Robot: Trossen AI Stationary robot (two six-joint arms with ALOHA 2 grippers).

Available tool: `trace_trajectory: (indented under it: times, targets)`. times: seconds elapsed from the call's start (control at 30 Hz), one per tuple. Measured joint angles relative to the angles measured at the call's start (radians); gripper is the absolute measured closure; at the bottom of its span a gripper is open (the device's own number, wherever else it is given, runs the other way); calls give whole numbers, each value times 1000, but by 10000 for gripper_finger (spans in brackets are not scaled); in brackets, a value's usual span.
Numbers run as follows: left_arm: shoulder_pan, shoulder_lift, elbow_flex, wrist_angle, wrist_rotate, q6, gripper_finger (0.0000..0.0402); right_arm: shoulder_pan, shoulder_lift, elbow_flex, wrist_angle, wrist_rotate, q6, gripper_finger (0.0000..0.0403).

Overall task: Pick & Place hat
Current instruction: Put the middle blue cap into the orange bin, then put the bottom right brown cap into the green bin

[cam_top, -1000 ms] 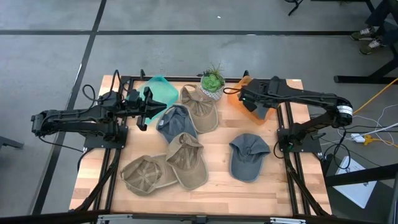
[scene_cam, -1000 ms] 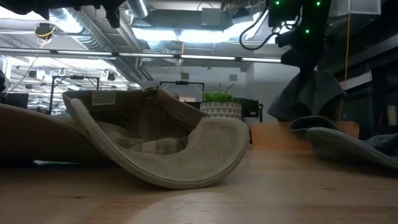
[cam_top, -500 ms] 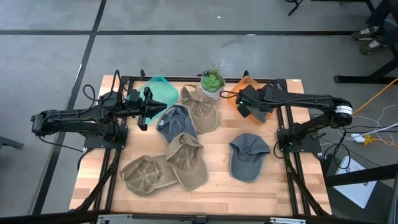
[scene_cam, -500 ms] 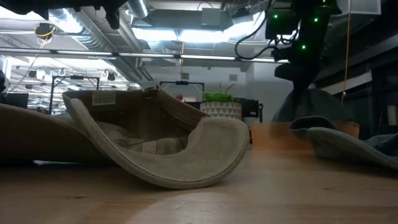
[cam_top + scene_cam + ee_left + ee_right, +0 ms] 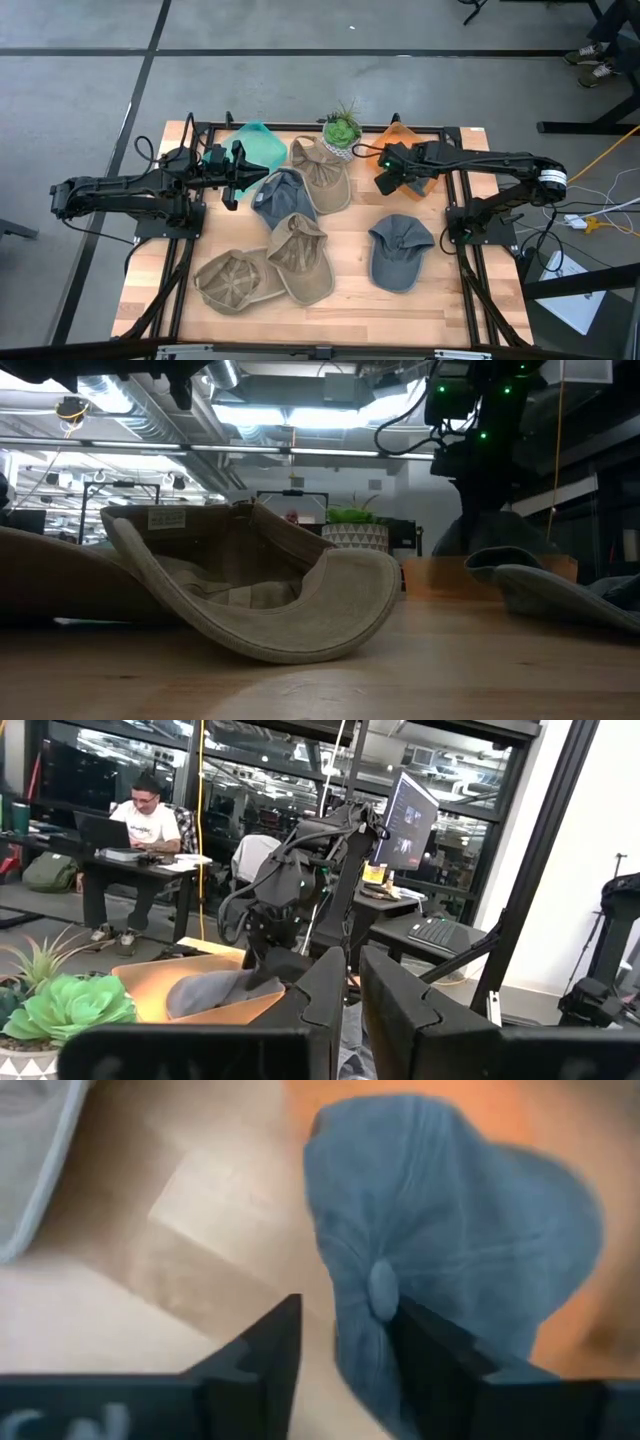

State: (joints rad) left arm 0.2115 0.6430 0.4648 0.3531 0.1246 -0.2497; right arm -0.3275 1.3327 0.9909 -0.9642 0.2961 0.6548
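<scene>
A blue-grey cap (image 5: 450, 1230) with a crown button (image 5: 380, 1285) lies in the orange bin (image 5: 397, 130) at the table's far right. It shows as a grey mound (image 5: 492, 532) in the low view and as a grey heap (image 5: 225, 990) inside the bin in the left wrist view. My right gripper (image 5: 345, 1330) hovers just above it, pointing down, fingers apart. My left gripper (image 5: 258, 172) is shut and waits in the air beside the teal bin (image 5: 258, 145). My right gripper is open over the cap's crown, from above. One finger (image 5: 425, 1345) overlaps the cloth beside the button, and bare wood shows between the other finger (image 5: 265, 1350) and the cap's edge. I cannot tell whether either finger touches the cap.
Several more caps lie on the table: a tan one (image 5: 322, 175) and a blue-grey one (image 5: 283, 195) mid-table, two tan ones (image 5: 300, 258) (image 5: 235, 280) near the front, a blue one (image 5: 400, 250) right of them. A potted plant (image 5: 342, 130) stands between the bins. A person (image 5: 145, 815) sits beyond the table.
My right gripper has moved toward the table's left and down over the orange bin. The cap, which hung tilted below it a second ago, has sunk and now sits as a low mound in the bin.
</scene>
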Motion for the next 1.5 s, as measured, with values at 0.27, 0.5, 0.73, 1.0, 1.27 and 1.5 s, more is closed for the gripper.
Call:
trace_trajectory:
  times: [0.27, 0.5, 0.73, 1.0, 1.27, 1.5]
  targets:
    - [0, 0, 0, 1, 0, 0, 368, -66, -1, 167, -197, -22, -38, 141]
    - [0, 0, 0, 1, 33, -1, 368, -65, -2, 393, -286, -45, 11, 132]
    - [-3, 0, 0, -60, 115, -38, 368, 41, -2, 487, -92, -109, 20, 132]
    - [-75, 3, 0, -205, 131, -129, 389, 196, 5, 488, 166, -129, -101, 132]
    - [-222, 97, 138, -510, 55, -103, 399, 293, 6, 483, 225, -172, -134, 132]
    - [-335, 289, 354, -795, -107, -43, 393, 369, 10, 475, 193, -254, -164, 132]
